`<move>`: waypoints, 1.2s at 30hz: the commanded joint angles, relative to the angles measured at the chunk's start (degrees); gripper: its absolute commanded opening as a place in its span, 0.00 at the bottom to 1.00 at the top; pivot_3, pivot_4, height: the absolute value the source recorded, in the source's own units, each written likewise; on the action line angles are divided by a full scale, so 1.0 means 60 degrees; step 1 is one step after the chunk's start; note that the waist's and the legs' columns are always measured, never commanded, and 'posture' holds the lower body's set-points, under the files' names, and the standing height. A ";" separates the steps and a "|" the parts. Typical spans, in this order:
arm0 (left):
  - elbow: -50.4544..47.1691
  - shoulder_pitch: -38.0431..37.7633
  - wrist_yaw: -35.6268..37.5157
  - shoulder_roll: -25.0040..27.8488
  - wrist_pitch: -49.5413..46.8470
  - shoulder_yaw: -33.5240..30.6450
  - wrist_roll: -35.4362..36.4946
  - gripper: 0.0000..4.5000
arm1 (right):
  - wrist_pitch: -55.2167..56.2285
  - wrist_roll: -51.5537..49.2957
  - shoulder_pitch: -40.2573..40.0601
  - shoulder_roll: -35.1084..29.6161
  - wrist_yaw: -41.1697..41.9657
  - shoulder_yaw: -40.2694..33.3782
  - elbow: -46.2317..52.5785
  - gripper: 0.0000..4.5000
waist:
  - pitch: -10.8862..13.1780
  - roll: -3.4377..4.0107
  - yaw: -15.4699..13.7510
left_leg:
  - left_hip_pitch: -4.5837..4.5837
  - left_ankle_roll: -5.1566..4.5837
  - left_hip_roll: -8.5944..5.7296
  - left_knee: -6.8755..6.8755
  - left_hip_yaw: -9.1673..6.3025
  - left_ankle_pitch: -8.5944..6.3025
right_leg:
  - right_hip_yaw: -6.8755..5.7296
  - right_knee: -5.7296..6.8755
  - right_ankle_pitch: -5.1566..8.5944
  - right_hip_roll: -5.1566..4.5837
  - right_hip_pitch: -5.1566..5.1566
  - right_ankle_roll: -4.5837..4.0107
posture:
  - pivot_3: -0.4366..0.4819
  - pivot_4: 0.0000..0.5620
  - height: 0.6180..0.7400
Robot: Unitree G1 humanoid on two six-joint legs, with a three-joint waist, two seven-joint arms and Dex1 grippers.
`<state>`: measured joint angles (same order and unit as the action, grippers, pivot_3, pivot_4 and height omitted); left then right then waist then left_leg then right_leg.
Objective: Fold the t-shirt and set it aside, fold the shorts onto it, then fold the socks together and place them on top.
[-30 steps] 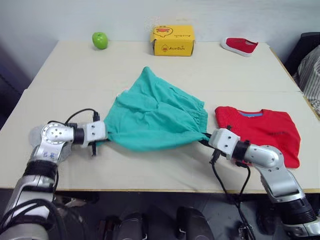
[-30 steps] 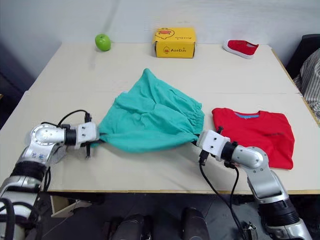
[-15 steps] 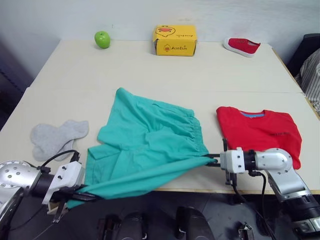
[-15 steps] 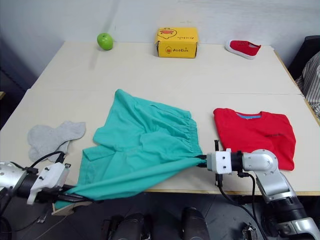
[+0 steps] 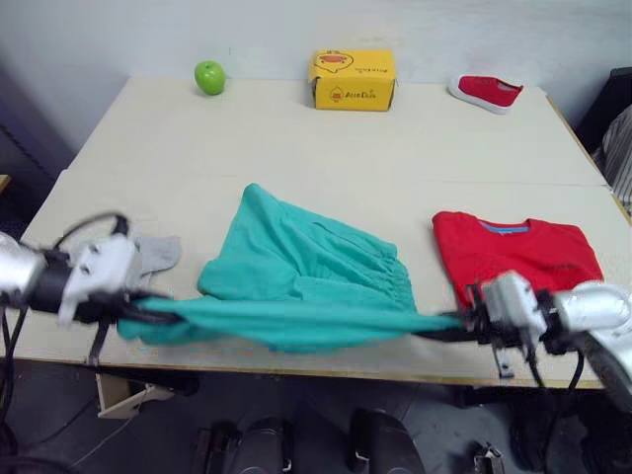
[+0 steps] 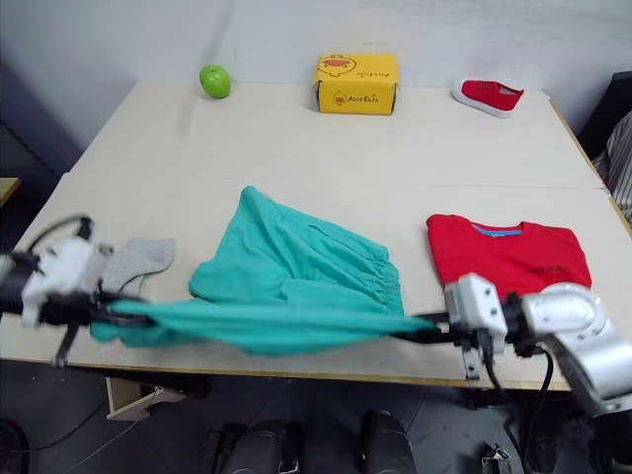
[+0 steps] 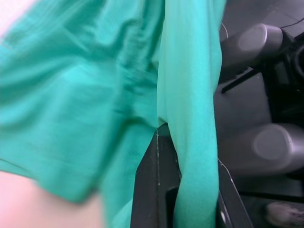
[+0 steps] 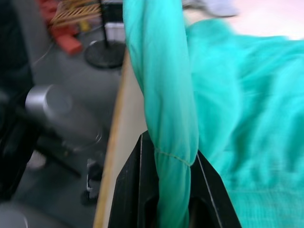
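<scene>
folding the shorts is the step in hand, and we hold them by two ends: our left gripper is clamped on the left end of the near edge, and our right gripper is clamped on the right end, so the near edge is stretched into a tight band just above the front edge of the table, while the rest of the cloth lies on the table behind it. in the two wrist views the teal cloth runs between the black fingers as a thick roll, so both grasps look firm. to do this step well, we think both grippers should travel together and at the same height, keeping the band tight but not pulled harder, so the fold comes straight and the gathered waistband does not bunch; then the shorts must go down in the middle of the table, to the left of the t-shirt, which lies already folded flat as a neat red rectangle, near the right gripper. the shorts are soft, thin and limp, with a wrinkled elastic waist; they will sag where we do not hold them. one of the grey socks is partly seen just behind the left gripper; it looks knit and fluffy, and we must not drag it with the cloth.
</scene>
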<state>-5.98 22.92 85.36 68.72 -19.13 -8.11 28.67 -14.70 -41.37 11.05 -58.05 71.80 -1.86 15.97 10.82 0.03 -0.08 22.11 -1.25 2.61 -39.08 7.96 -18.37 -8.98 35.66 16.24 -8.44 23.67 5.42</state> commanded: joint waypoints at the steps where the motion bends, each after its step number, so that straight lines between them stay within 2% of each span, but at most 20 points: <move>1: 0.2147 0.2356 0.0747 -0.0741 0.0878 0.1570 -0.1280 0.00 | -0.1879 -0.0869 0.0674 0.0021 -0.0595 -0.0182 0.0135 0.00 | 0.0000 0.0000 -0.0006 | 0.0011 0.0002 0.0000 -0.0001 0.0008 0.0002 | 0.0002 0.0016 0.0000 0.0003 0.0011 0.0001 | 0.48 0.27 1.00; 4: 0.4568 0.4639 0.0999 -0.1936 0.1875 0.2709 -0.2350 0.00 | -0.3306 -0.0822 0.1133 0.0014 -0.1062 0.0121 -0.0026 0.00 | 0.0000 -0.0007 -0.0023 | 0.0031 -0.0004 -0.0059 -0.0011 0.0067 0.0018 | -0.0006 0.0034 -0.0005 0.0013 0.0008 0.0008 | 0.48 0.27 1.00; 7: 0.7719 0.6766 0.0841 -0.3300 0.3251 0.3545 -0.3463 0.00 | -0.4359 -0.0274 0.1868 0.0329 -0.1641 0.0749 -0.0572 0.00 | 0.0010 -0.0053 -0.0025 | 0.0052 -0.0010 -0.0066 -0.0022 0.0081 0.0018 | -0.0004 0.0019 -0.0009 0.0012 0.0019 0.0017 | 0.48 0.27 1.00; 10: 1.0240 0.8021 0.0296 -0.4248 0.4685 0.3882 -0.4327 0.00 | -0.4624 0.0206 0.2387 0.0934 -0.2149 0.0937 -0.1279 0.00 | 0.0020 -0.0108 0.0029 | 0.0063 -0.0019 -0.0074 -0.0025 0.0080 0.0021 | -0.0005 0.0007 -0.0018 0.0011 0.0018 0.0032 | 0.48 0.27 1.00; 15: 1.2517 0.8853 -0.0840 -0.5310 0.6084 0.3947 -0.5329 0.00 | -0.4829 0.0832 0.2823 0.1519 -0.2385 0.1006 -0.2247 0.00 | 0.0024 -0.0116 0.0082 | 0.0113 -0.0031 -0.0081 -0.0017 0.0088 0.0013 | -0.0006 -0.0003 -0.0020 -0.0001 0.0070 0.0039 | 0.48 0.27 1.00; 18: 1.3073 0.8940 -0.1718 -0.5616 0.6579 0.3925 -0.5838 0.00 | -0.4492 0.1270 0.2945 0.1853 -0.2430 0.0959 -0.2617 0.00 | 0.0030 -0.0127 0.0052 | 0.0194 -0.0030 -0.0084 -0.0034 0.0089 0.0024 | -0.0005 0.0021 -0.0023 -0.0002 0.0150 0.0043 | 0.48 0.27 1.00; 24: 1.3512 0.9000 -0.3205 -0.5918 0.6672 0.3383 -0.6079 0.00 | -0.3625 0.1938 0.3098 0.2549 -0.2763 0.0637 -0.3102 0.00 | 0.0038 -0.0140 0.0052 | 0.0195 -0.0048 -0.0099 -0.0048 0.0085 0.0040 | 0.0004 0.0034 -0.0034 -0.0018 0.0146 0.0063 | 0.48 0.27 1.00; 25: 1.3527 0.9005 -0.3258 -0.5980 0.6663 0.3138 -0.5920 0.04 | -0.3509 0.1988 0.3108 0.2644 -0.2853 0.0526 -0.3169 0.13 | 0.0038 -0.0140 0.0053 | 0.0195 -0.0052 -0.0101 -0.0053 0.0084 0.0042 | 0.0005 0.0036 -0.0038 -0.0020 0.0145 0.0068 | 0.48 0.27 1.00; 27: 1.3528 0.9007 -0.3235 -0.6060 0.6689 0.2777 -0.5765 0.14 | -0.3309 0.2103 0.3080 0.2785 -0.3058 0.0326 -0.3258 0.25 | 0.0038 -0.0140 0.0055 | 0.0196 -0.0054 -0.0101 -0.0067 0.0081 0.0043 | 0.0007 0.0044 -0.0041 -0.0023 0.0143 0.0072 | 0.48 0.27 1.00; 35: 1.3537 0.8910 -0.4173 -0.5907 0.6710 0.1888 -0.5756 0.71 | -0.2067 0.2394 0.2101 0.2652 -0.3357 -0.0881 -0.2921 0.88 | 0.0038 -0.0140 0.0045 | 0.0199 -0.0055 -0.0107 -0.0074 0.0080 0.0043 | 0.0005 0.0048 -0.0042 -0.0023 0.0140 0.0072 | 0.48 0.27 1.00; 36: 1.3564 0.8902 -0.4521 -0.5838 0.6506 0.1667 -0.5640 0.72 | -0.1846 0.2354 0.1981 0.2649 -0.3402 -0.1169 -0.2858 0.96 | 0.0038 -0.0140 0.0048 | 0.0199 -0.0055 -0.0109 -0.0074 0.0081 0.0043 | 0.0006 0.0048 -0.0042 -0.0024 0.0140 0.0073 | 0.48 0.27 1.00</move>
<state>75.32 75.41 60.96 32.18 20.45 3.99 -6.17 -28.71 -26.90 22.88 -41.21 51.68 -4.94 -3.69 11.05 -0.81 0.21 23.30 -1.58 1.96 -39.52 8.44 -18.12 -8.94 35.95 15.98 -8.58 24.51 5.86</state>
